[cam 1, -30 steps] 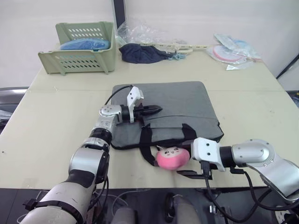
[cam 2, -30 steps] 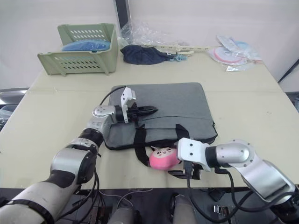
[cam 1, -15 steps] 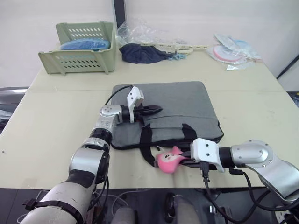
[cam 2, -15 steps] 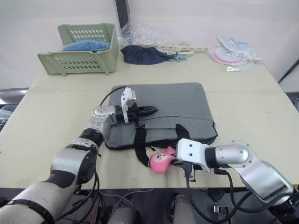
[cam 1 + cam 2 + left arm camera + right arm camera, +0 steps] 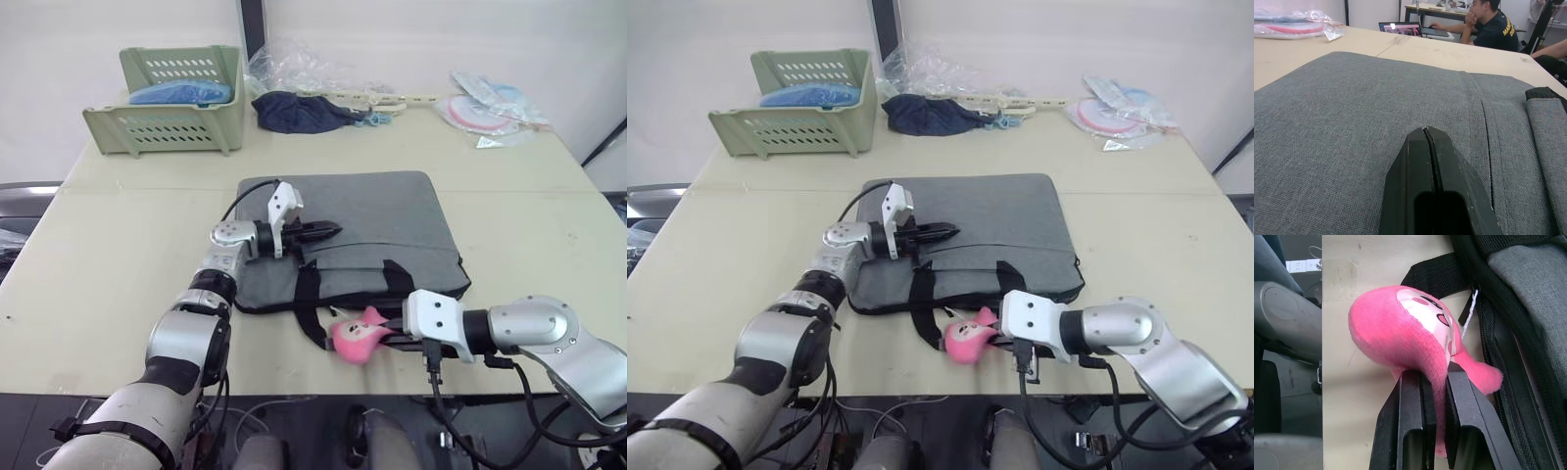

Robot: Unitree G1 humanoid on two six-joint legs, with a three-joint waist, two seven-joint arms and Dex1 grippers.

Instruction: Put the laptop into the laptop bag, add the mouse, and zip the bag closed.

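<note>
From the head, the grey laptop bag (image 5: 353,235) lies flat mid-table, the left gripper (image 5: 329,231) resting on top of it, while the right gripper (image 5: 384,338) pinches a pink plush toy (image 5: 355,337) at the table's near edge, just beside the bag's black handles. Left wrist view — the two fingers (image 5: 1415,191) pressed together over grey fabric. Right wrist view — the fingers (image 5: 1411,426) squeeze the toy's plush beside the bag's zipper edge.

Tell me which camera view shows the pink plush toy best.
The right wrist view: the pink plush toy sits close up, pinched between the right gripper fingers, beside the laptop bag. Both eye views show it smaller at the table's near edge, by the bag's black handles.
</note>
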